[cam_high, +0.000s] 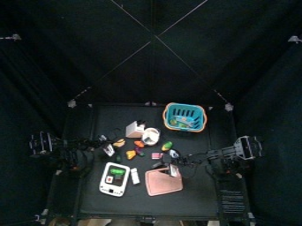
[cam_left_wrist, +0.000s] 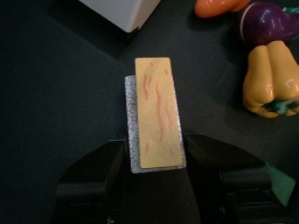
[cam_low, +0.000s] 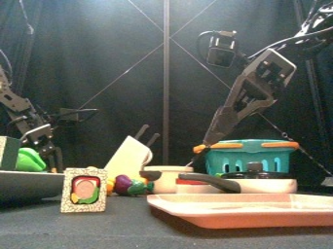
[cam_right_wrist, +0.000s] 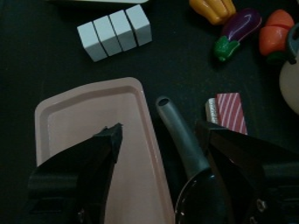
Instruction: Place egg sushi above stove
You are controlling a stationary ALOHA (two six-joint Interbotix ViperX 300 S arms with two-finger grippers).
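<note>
The egg sushi [cam_left_wrist: 158, 112], a yellow slab on a whitish base, lies lengthwise between my left gripper's jaws [cam_left_wrist: 158, 164], which close on its near end. In the top view this left gripper [cam_high: 104, 148] is at the table's left, just behind the stove [cam_high: 115, 178], a flat white panel with a green patch and dark spots. My right gripper [cam_right_wrist: 165, 133] is open over the pinkish-brown board [cam_right_wrist: 93, 131], with a dark handle [cam_right_wrist: 177, 131] between its jaws. In the top view it [cam_high: 177, 161] is right of centre.
A blue basket [cam_high: 185, 115] stands at the back right. A yellow pepper [cam_left_wrist: 268, 79], a purple eggplant [cam_left_wrist: 271, 19] and a white block [cam_left_wrist: 122, 10] lie past the egg sushi. A white sliced block [cam_right_wrist: 114, 33] and a red-striped piece [cam_right_wrist: 232, 112] lie near the board [cam_high: 165, 184].
</note>
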